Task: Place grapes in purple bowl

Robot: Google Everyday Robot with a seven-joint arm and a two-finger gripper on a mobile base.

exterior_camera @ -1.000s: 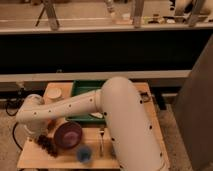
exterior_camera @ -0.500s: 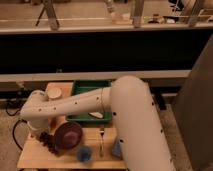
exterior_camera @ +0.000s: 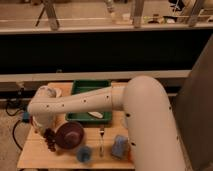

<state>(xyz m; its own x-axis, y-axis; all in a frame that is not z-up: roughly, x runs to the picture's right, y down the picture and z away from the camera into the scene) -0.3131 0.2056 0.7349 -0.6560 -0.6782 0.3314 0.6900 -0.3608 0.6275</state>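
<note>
Camera view has the grapes (exterior_camera: pixel 50 141) dangling at the left rim of the purple bowl (exterior_camera: pixel 71 135), pinched in my closed gripper (exterior_camera: pixel 46 131), which has edged them nearer this past second, so I reckon the drop is close.

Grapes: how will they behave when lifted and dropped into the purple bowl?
Probably floppy: the grapes hang as a loose bunch under the shut tool, just left of the purple bowl, so they may swing. Single round berries could come off and roll. Likely light, since the bunch looks smaller than the bowl.
</note>
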